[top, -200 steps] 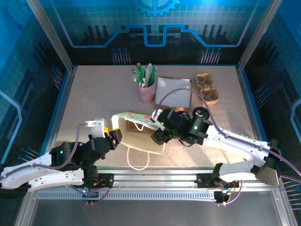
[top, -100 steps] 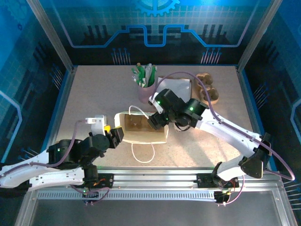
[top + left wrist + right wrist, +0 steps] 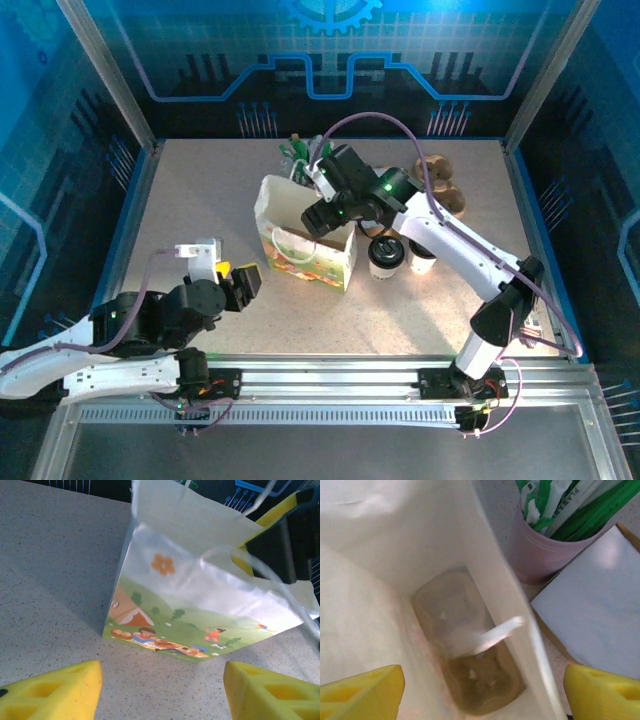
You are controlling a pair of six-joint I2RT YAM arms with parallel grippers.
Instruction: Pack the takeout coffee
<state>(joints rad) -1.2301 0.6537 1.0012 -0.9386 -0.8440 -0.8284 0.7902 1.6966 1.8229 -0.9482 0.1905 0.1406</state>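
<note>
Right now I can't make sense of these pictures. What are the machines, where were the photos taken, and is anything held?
Two robot arms are bolted at the near edge of a table, each ending in a two-finger gripper. The wide picture comes from a fixed camera overhead; the other two from cameras on the wrists. On it stands a tall white paper bag with a picnic print. Near it sit two small white paper cups with black lids, a pink cup of green-and-white sticks and a brown cardboard tray. The right gripper hangs open over the bag's mouth; the left gripper faces the bag, open. Nothing is held.
</note>
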